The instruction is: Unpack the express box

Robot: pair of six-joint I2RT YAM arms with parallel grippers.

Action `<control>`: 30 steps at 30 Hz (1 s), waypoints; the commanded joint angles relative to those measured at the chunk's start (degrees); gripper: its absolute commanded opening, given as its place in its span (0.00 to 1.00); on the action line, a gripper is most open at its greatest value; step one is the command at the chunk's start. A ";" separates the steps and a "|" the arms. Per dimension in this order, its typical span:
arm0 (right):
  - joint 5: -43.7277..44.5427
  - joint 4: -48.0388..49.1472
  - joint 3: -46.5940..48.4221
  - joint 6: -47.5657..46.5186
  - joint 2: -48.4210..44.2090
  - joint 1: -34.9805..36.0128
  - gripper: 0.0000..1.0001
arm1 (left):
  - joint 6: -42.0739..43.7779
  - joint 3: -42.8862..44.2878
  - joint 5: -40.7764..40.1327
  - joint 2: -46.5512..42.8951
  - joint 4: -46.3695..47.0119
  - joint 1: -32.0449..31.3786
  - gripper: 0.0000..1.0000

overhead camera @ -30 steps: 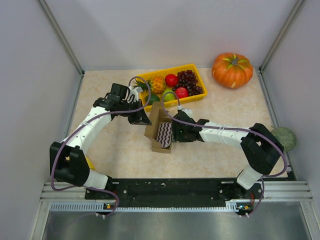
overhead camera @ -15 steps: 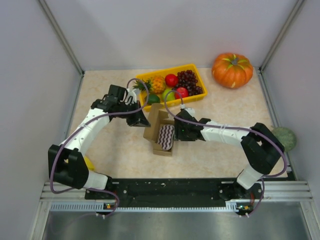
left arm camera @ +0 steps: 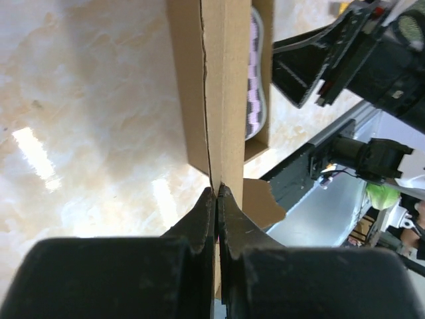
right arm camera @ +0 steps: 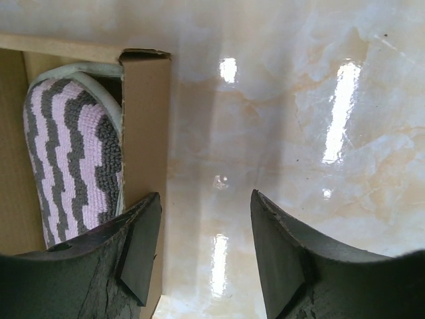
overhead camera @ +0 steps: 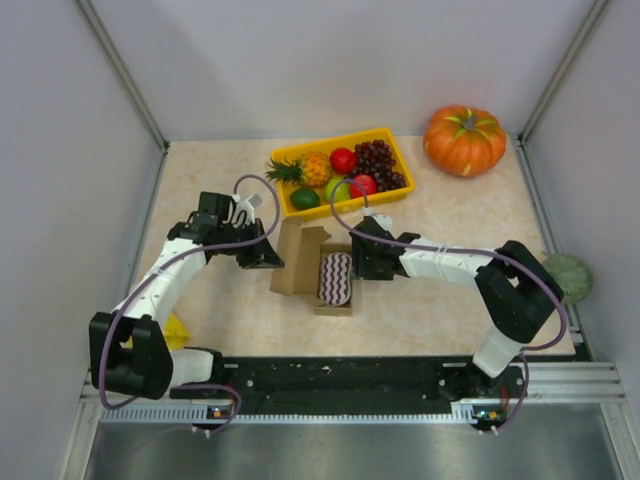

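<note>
Left wrist: left gripper (left arm camera: 217, 198) clamped on the express box (left arm camera: 222, 80) flap edge.
Right wrist: right gripper (right arm camera: 206, 232) fingers stood apart, empty; striped slipper (right arm camera: 70, 153) lay inside.

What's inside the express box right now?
A slipper with pink and grey zigzag stripes and a pale rim lies in the open express box. Whatever may be beneath it, and the box floor under it, is covered and cannot be seen.

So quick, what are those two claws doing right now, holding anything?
Left gripper: shut on the express box, pinching its flap.
Right gripper: open, holding nothing.
</note>
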 commanded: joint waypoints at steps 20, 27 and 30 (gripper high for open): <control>3.57 -15.13 18.21 -1.15 -10.83 0.05 0.56 | -5.87 0.17 0.81 -4.28 2.51 -0.44 0.00; 0.59 -15.04 19.88 -3.26 -6.17 2.25 0.51 | -7.11 0.17 1.70 -4.54 3.74 -0.79 0.01; -0.64 -13.73 20.15 -4.92 -3.72 2.86 0.47 | -6.93 -0.27 1.35 -4.54 3.74 -0.79 0.01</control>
